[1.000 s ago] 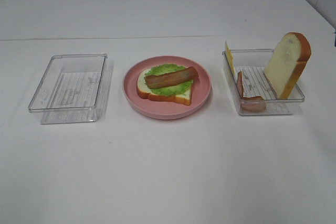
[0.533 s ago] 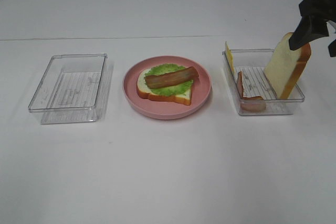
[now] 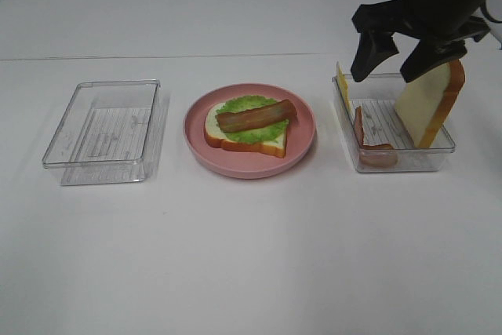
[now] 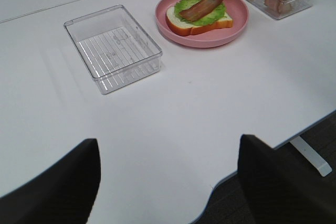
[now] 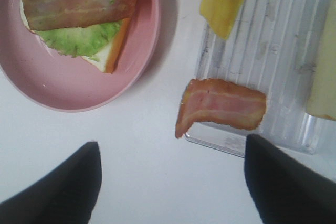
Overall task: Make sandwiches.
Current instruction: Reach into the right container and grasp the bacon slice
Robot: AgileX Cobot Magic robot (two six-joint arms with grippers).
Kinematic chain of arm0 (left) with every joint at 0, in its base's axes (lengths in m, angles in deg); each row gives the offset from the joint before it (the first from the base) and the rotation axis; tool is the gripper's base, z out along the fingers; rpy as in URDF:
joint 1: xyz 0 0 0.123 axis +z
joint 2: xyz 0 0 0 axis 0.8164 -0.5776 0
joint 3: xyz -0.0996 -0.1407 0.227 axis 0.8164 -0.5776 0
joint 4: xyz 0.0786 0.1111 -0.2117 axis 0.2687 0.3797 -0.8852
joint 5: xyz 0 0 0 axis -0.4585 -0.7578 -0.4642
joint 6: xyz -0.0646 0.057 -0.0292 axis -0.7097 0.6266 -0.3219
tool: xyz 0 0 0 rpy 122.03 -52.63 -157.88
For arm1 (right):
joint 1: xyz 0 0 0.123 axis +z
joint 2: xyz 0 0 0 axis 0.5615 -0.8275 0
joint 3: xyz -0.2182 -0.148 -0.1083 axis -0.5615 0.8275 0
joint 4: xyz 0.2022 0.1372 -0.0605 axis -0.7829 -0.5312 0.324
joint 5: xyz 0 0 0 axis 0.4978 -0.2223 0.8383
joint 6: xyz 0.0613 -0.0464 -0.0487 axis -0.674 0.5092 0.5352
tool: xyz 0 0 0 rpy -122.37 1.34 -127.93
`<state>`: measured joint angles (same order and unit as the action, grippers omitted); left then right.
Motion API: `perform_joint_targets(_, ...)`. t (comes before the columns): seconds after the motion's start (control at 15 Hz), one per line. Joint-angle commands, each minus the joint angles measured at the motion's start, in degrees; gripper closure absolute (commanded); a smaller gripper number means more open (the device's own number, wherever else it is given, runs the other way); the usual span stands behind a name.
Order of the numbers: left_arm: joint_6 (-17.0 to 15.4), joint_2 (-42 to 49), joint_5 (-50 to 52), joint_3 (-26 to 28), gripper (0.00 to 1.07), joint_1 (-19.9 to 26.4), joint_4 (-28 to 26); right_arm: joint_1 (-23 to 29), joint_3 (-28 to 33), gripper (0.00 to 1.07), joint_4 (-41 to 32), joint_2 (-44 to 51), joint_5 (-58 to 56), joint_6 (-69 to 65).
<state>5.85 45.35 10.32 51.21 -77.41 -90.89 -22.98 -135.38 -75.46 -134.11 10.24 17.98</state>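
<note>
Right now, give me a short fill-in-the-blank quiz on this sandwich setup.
On the round pink plate, the brown bacon strip lies on green ruffled ____.
The yellow cheese slice sits in the ____ clear plastic rectangular tray.
The right end effector hovers over that tray with its jaws ____.
Missing: lettuce; right; open.

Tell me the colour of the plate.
The plate is pink, clearest in the exterior high view.

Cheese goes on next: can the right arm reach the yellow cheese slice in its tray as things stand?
Probably yes. The right tool hovers open above the tray, and the cheese slice leans at the wall nearest the plate, uncovered. The bacon strip and bread slice stand apart from it.
</note>
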Motion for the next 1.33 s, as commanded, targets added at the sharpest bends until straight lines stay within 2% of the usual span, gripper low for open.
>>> perform_joint_targets(0.07, 0.29, 1.15, 0.69, -0.06, 0.36, -0.40, -0.29, 1.09, -4.18, 0.41, 0.69, -5.10, -2.64, -2.35)
perform_joint_targets(0.33, 0.29, 1.15, 0.69, -0.06, 0.36, -0.40, -0.29, 0.92, -6.36, 0.46, 2.64, -11.92, -2.98, -3.95)
perform_joint_targets(0.47, 0.29, 1.15, 0.69, -0.06, 0.36, -0.40, -0.29, 0.92, -6.36, 0.47, 2.75, -13.01, -2.06, -4.53)
perform_joint_targets(0.8, 0.29, 1.15, 0.69, -0.06, 0.36, -0.40, -0.29, 0.92, -6.36, 0.56, 2.35, -14.67, -0.46, -4.70)
perform_joint_targets(0.87, 0.29, 1.15, 0.69, -0.06, 0.36, -0.40, -0.29, 0.92, -6.36, 0.65, 2.35, -15.13, -0.69, -4.93)
perform_joint_targets(0.93, 0.29, 1.15, 0.69, -0.06, 0.36, -0.40, -0.29, 0.92, -6.36, 0.68, 2.35, -15.24, -0.80, -5.04)
perform_joint_targets(1.0, 0.29, 1.15, 0.69, -0.06, 0.36, -0.40, -0.29, 0.92, -6.36, 0.84, 2.58, -15.24, -0.92, -5.33)
perform_joint_targets(1.13, 0.29, 1.15, 0.69, -0.06, 0.36, -0.40, -0.29, 0.92, -6.36, 1.07, 2.75, -15.24, -1.32, -5.96)
perform_joint_targets(1.33, 0.29, 1.15, 0.69, -0.06, 0.36, -0.40, -0.29, 0.92, -6.99, 1.07, 2.75, -15.07, -2.69, -5.96)
